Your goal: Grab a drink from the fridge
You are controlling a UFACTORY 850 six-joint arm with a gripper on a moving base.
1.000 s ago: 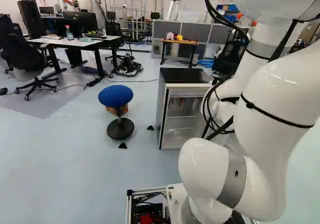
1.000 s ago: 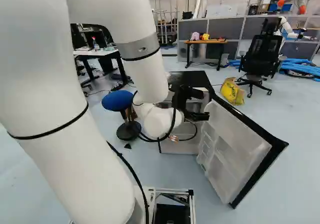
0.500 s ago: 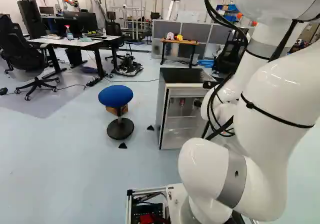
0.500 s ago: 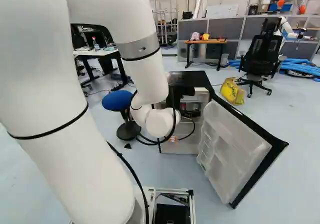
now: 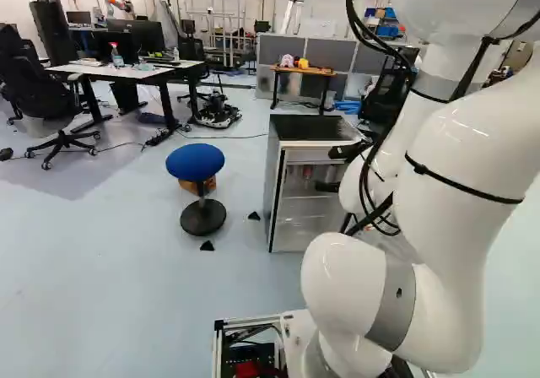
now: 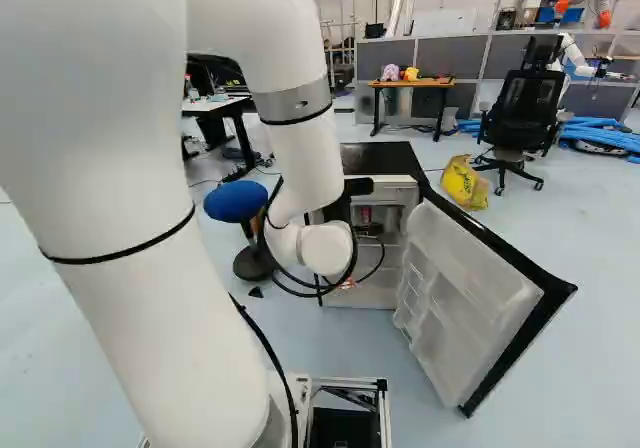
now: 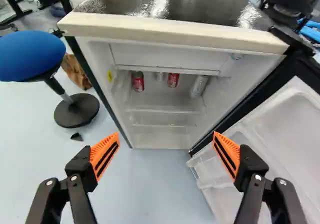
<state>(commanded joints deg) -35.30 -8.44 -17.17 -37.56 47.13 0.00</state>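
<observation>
Red cans stand on the upper shelf of an open fridge, with the gripper at its front.

The two black fingers, tipped with orange pads, are released and spread wide, with nothing between them. Ahead of them, one red can is near the shelf's edge on the stool side and the other is nearer the middle; a silver can is toward the shelf's door-side edge, apart from both. A small clear item shows between the two red ones, too faint to name. The white-lined door swings out from the fridge's side edge at the right of the right base view, and the blue stool stands beside the opposite side edge.
</observation>
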